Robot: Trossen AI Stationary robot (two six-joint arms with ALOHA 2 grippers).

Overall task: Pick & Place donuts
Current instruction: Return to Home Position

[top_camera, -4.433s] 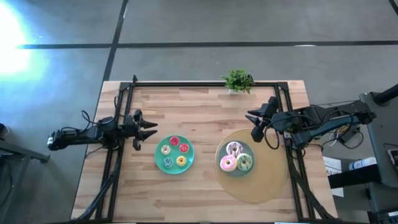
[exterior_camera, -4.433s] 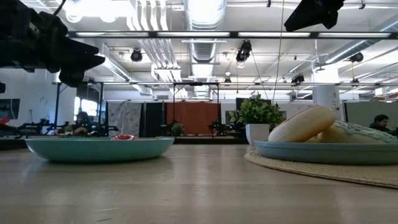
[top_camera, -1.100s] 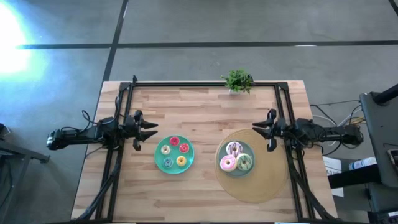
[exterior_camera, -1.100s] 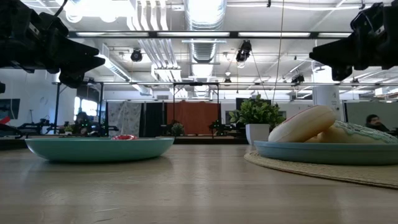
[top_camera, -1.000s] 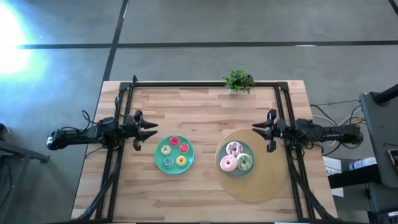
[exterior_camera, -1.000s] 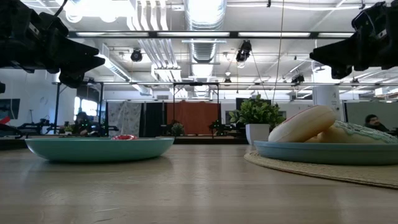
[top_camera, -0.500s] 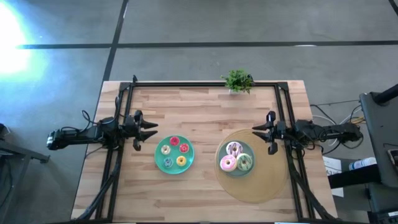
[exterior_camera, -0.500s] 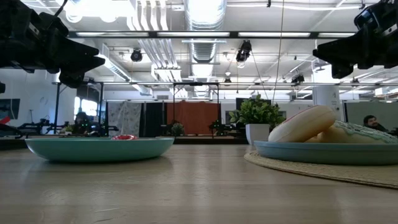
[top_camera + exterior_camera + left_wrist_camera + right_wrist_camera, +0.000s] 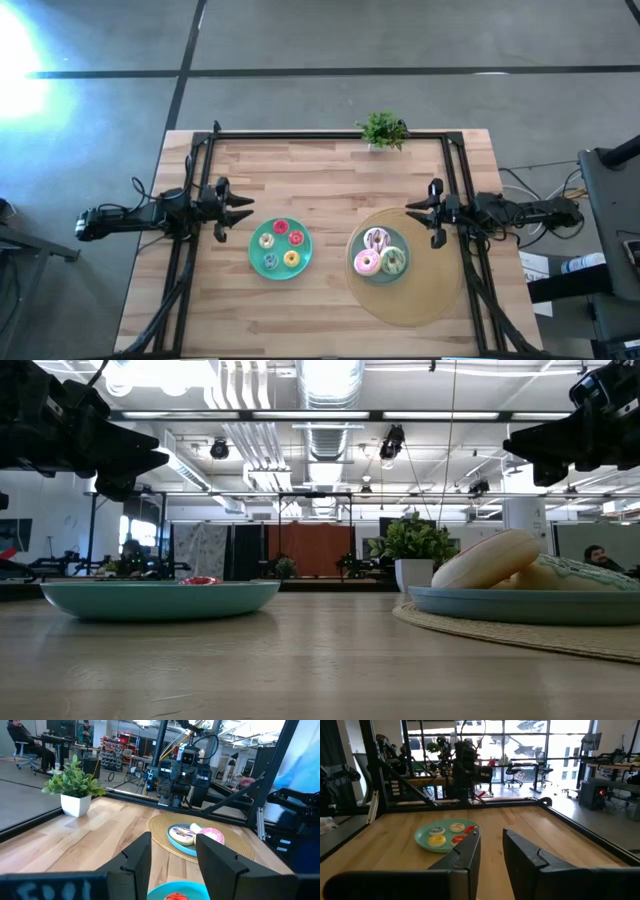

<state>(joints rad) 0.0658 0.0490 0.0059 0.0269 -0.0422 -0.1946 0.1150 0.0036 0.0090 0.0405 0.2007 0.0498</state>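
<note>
On my overhead feed the wooden table [image 9: 320, 170] carries two teal plates: one [image 9: 281, 275] left of centre on bare wood, the other [image 9: 379, 278] on a round woven mat [image 9: 430, 280] to its right. A small potted plant [image 9: 382, 130] sits at the far edge (right by the black frame rail [image 9: 300, 135]).

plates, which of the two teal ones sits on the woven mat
The plate on the right arm's side, carrying the larger frosted donuts; it rests on the tan mat, while the other plate with small donuts lies on bare wood.
</note>
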